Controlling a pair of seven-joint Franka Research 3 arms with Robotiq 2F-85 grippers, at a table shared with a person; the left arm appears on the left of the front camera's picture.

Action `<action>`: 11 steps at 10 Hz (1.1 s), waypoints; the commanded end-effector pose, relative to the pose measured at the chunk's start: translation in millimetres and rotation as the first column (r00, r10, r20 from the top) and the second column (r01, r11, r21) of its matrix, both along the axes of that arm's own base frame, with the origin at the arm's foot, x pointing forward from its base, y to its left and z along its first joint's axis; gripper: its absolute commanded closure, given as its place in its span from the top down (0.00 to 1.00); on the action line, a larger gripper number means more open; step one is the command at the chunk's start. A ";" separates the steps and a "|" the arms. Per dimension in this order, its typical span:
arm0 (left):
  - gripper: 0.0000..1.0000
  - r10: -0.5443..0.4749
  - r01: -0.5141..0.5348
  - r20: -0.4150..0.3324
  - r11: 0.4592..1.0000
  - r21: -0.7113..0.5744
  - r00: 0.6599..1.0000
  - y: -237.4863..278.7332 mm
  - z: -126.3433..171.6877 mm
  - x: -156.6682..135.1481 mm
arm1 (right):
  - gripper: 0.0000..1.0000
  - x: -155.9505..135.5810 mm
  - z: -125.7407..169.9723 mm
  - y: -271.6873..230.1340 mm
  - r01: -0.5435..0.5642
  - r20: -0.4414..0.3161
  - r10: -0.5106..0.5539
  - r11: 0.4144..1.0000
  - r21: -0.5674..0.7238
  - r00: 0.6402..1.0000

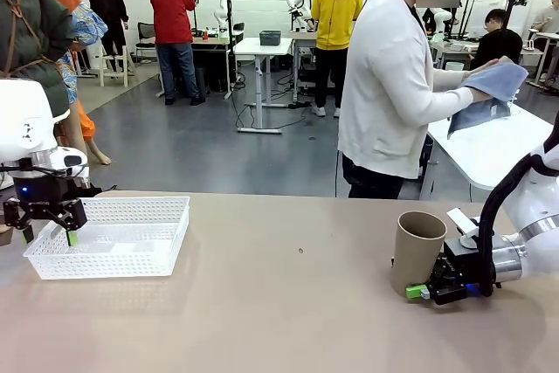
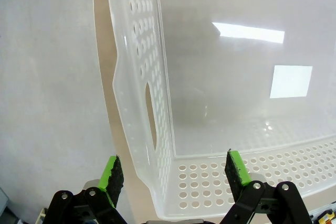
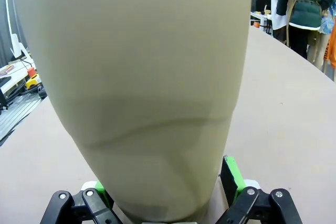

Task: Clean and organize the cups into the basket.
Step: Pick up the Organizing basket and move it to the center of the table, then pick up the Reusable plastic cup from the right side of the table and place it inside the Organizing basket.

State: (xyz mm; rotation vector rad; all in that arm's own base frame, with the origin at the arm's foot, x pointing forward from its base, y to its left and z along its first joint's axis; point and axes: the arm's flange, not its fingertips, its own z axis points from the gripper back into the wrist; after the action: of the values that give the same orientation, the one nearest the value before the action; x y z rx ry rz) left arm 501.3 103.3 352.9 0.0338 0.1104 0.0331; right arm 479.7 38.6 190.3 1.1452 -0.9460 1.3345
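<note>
One tan-brown cup stands upright, mouth up, on the table at the right. My right gripper lies low at its base, open, with one green pad on each side of the cup; in the right wrist view the gripper straddles the cup's narrow bottom. The white lattice basket sits at the table's left with nothing in it. Above its near left corner hangs my left gripper, open; the left wrist view has the gripper straddling the basket's wall. The other cups are out of view.
A person stands at the far side on the right, turned away, rubbing a blue cloth over something hidden in their hands. A white table stands beyond them. Bare tabletop stretches between basket and cup.
</note>
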 end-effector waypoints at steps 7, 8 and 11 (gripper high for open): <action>0.00 -0.048 0.048 -0.012 0.999 -0.005 0.999 -3.7 4.6 -4.4 | 1.00 5.5 -0.7 6.0 0.024 -0.016 -0.024 1.000 0.004 1.000; 0.16 -0.048 0.048 -0.013 0.999 -0.006 0.999 -3.9 4.6 -4.5 | 1.00 5.4 -0.7 6.0 0.023 -0.018 -0.023 1.000 0.005 1.000; 0.00 -0.051 0.051 -0.014 0.999 0.000 0.999 -3.4 4.6 -4.1 | 0.78 4.8 -0.9 4.4 0.005 -0.019 -0.005 1.000 0.015 1.000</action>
State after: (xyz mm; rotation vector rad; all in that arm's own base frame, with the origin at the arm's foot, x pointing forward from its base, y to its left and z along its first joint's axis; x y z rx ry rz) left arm 499.7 102.0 355.7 0.0335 0.1129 0.0035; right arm 479.5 38.8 189.8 1.1494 -0.9423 1.3298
